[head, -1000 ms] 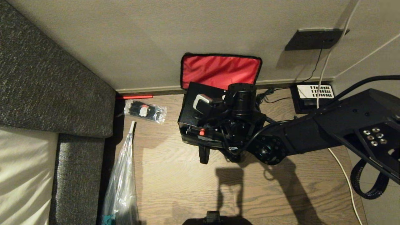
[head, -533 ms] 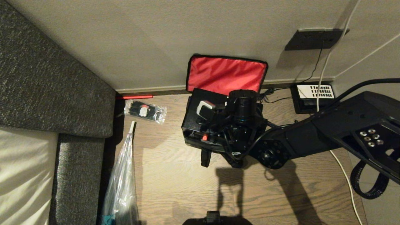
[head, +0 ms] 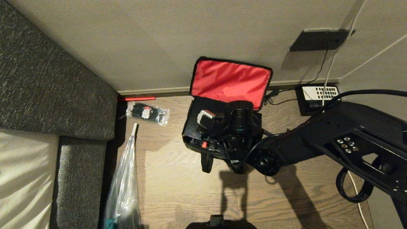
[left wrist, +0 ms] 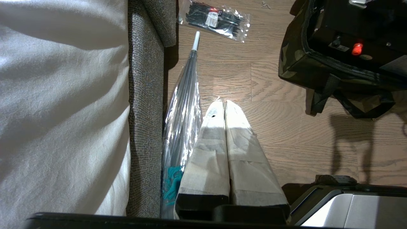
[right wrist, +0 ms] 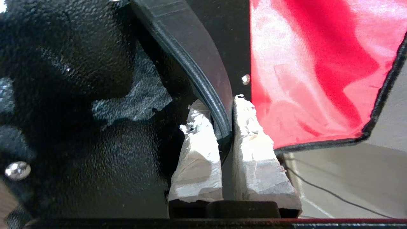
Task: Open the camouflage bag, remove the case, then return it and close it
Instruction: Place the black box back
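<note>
The case [head: 195,122] sits inside the open camouflage bag [left wrist: 297,68] on the wood floor [head: 178,187], near the wall. Most of its top is hidden in the head view by the right arm's wrist, so only its left part and front edge, with a small red button, show. Its long side runs across the head view, parallel to the wall, and its flat face is turned upward. The right wrist view shows a textured black surface with screws, cut off at the top and left.

The right gripper [right wrist: 222,124] is clamped on a thin curved black handle [right wrist: 197,70] above the case; both taped fingers [right wrist: 198,149] press its sides.

The bag's red-lined lid [head: 230,81] stands open, leaning back against the wall. A black strap [head: 206,162] hangs from the bag's front onto the floor.

The left gripper [left wrist: 221,109] hangs over the floor beside the sofa [left wrist: 146,105], fingers pressed together, holding nothing. Near it lie a clear folded umbrella [left wrist: 184,105] and a plastic packet of black cable ties [head: 147,113]. A black telephone [head: 318,95] sits by the wall to the bag's right.
</note>
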{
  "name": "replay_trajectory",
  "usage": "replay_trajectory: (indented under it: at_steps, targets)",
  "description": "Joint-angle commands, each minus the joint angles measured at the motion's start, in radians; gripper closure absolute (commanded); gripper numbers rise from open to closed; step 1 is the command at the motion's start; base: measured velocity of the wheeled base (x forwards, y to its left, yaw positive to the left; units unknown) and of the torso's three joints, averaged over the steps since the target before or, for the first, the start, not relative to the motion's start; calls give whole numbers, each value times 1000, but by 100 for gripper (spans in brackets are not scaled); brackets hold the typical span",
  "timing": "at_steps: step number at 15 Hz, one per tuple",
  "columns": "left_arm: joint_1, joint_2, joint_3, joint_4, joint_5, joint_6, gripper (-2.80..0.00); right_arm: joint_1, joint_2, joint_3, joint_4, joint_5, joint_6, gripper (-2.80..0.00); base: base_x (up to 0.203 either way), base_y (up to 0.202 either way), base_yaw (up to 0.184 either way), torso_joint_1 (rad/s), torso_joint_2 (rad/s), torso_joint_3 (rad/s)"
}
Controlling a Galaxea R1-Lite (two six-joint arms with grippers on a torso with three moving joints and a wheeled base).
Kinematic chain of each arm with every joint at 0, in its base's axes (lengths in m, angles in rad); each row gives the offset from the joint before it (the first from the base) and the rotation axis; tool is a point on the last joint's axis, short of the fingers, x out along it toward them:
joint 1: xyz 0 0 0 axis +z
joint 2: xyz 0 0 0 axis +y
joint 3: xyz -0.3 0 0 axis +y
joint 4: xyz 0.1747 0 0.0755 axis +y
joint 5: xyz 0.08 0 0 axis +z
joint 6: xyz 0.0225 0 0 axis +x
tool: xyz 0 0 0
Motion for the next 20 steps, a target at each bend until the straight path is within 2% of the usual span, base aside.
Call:
replay_trajectory:
  at_steps: [1, 10, 11, 16, 20]
  targets:
    - [0, 0, 2, 0, 0, -1, 0, -10, 42, -10, -15, -4, 10, 0, 0, 0, 0, 0, 0, 0]
    - [0, 0, 2, 0, 0, -1, 0, -41, 113, -34, -16, -4, 87, 0, 0, 0, 0, 0, 0, 0]
    - [0, 0, 2, 0, 0, -1, 0, -44, 114, -37, -16, -4, 88, -280, 0, 0, 0, 0, 0, 0]
    - [0, 0, 2, 0, 0, -1, 0, -45, 103, -20, -5, -6, 91, -280, 0, 0, 0, 0, 0, 0]
    - [0, 0, 2, 0, 0, -1, 0, -43, -1, 92, -11, -6, 94, -280, 0, 0, 0, 0, 0, 0]
